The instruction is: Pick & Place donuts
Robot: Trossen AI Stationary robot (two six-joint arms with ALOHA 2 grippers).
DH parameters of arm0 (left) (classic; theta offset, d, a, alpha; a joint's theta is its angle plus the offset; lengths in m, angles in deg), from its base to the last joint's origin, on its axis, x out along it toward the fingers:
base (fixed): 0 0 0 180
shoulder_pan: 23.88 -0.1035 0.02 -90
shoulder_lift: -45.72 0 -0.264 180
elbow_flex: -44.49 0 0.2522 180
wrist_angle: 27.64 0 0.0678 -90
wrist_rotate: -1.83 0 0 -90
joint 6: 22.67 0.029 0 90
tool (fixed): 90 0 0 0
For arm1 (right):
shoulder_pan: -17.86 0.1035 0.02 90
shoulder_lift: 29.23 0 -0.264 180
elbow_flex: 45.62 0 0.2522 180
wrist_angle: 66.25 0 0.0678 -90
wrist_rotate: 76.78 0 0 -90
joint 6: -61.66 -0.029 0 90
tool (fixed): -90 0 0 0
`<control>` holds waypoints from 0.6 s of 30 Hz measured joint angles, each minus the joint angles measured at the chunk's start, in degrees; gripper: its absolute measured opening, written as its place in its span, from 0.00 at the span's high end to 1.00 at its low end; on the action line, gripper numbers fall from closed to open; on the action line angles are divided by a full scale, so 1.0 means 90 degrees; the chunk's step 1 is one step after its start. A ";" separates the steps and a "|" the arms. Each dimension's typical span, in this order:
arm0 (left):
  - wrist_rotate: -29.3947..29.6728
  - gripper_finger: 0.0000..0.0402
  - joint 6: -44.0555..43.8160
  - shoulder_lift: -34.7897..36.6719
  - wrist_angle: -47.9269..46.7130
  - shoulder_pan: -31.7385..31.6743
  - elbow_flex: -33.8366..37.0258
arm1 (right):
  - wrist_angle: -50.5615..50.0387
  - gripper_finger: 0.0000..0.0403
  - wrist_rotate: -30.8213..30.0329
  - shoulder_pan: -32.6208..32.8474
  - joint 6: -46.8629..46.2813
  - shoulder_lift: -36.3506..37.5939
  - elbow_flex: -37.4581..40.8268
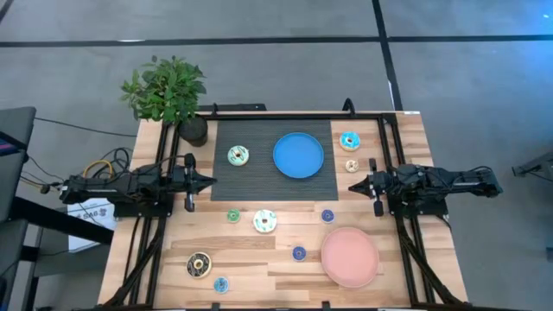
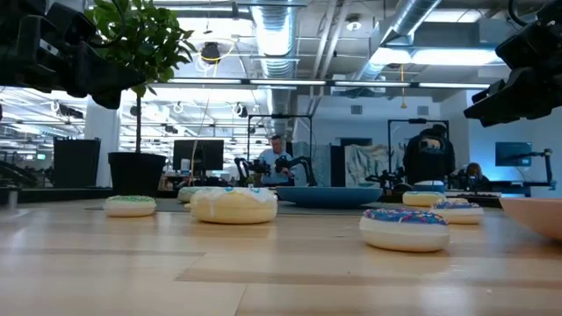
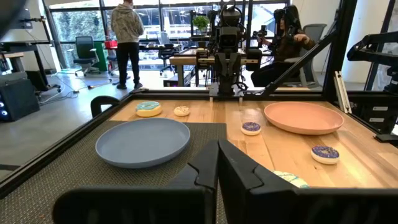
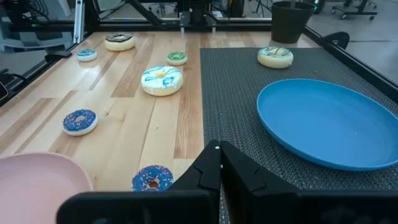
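Note:
Several toy donuts lie flat across the table. A white-green one [image 1: 238,155] rests on the dark mat [image 1: 259,186]. A turquoise one [image 1: 349,140] and a small tan one [image 1: 352,166] lie right of the mat. A large white one [image 1: 264,221], a green one [image 1: 233,216], two blue ones [image 1: 327,216] [image 1: 299,253], a dark brown one [image 1: 200,265] and a small turquoise one [image 1: 221,284] lie on the bare wood nearer the front. My left gripper [image 1: 207,182] is shut at the mat's left edge. My right gripper [image 1: 352,186] is shut at the mat's right edge. Neither holds anything.
A blue plate [image 1: 298,155] sits on the mat and a pink plate [image 1: 350,257] on the wood at the front right. A potted plant [image 1: 168,95] stands at the far left corner. A black frame [image 1: 380,130] runs along the table's sides.

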 joint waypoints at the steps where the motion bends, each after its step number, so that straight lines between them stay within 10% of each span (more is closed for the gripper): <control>1: 0.0000 1.00 0.0000 0.0000 0.0000 0.0002 0.0002 | 0.0001 1.00 -0.0001 -0.0001 0.0001 0.0000 0.0000; 12: 0.0000 1.00 -0.0014 0.0001 0.0000 -0.0001 0.0002 | 0.0000 1.00 0.0001 -0.0001 -0.0001 -0.0001 0.0000; 18: -0.0477 1.00 -0.1804 0.0002 0.0032 0.0007 0.0002 | 0.0000 1.00 0.0000 0.0000 0.0000 0.0000 -0.0001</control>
